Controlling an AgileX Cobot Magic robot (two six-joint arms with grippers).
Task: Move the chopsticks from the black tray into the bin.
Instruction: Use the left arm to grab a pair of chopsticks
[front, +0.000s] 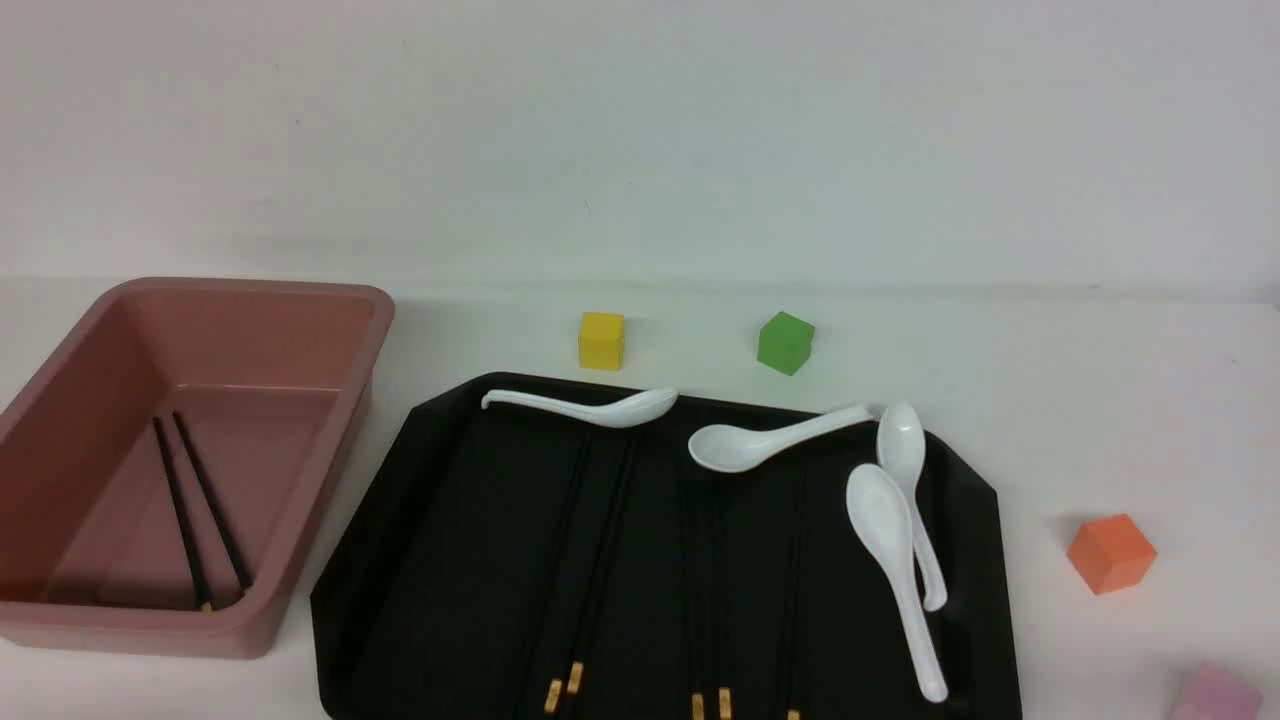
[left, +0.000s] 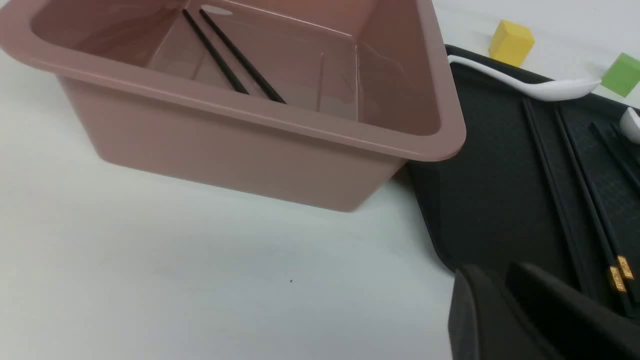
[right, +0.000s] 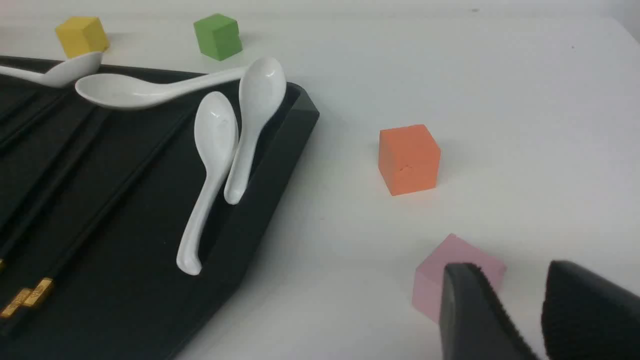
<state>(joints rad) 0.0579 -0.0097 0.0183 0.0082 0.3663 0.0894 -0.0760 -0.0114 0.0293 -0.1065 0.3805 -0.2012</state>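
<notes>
- Plainly, two chopsticks lay in the pink bin, at 9 o'clock from the black tray. About five tray chopsticks lay flat, gold bands toward 6 o'clock.
- The left gripper hung by the tray's 8 o'clock edge, fingers slightly parted and empty. The right gripper hung off the tray near the pink cube, wider apart and also empty.
- Black sticks on glossy black were hard to make out, so a descent could have landed beside one and closed on nothing.
- The sticks lay in close pairs; a pinch might have taken two, or nudged the neighbour so it rolled.
- Thin and flat against the tray, a stick could have slipped out or pivoted if gripped off-centre.
- The white soup spoons sat from 12 to 3 o'clock near the far tips. Whether they touched was unclear, and a lift might have dragged one.
- A long stick carried level could have caught the bin's rim.
</notes>
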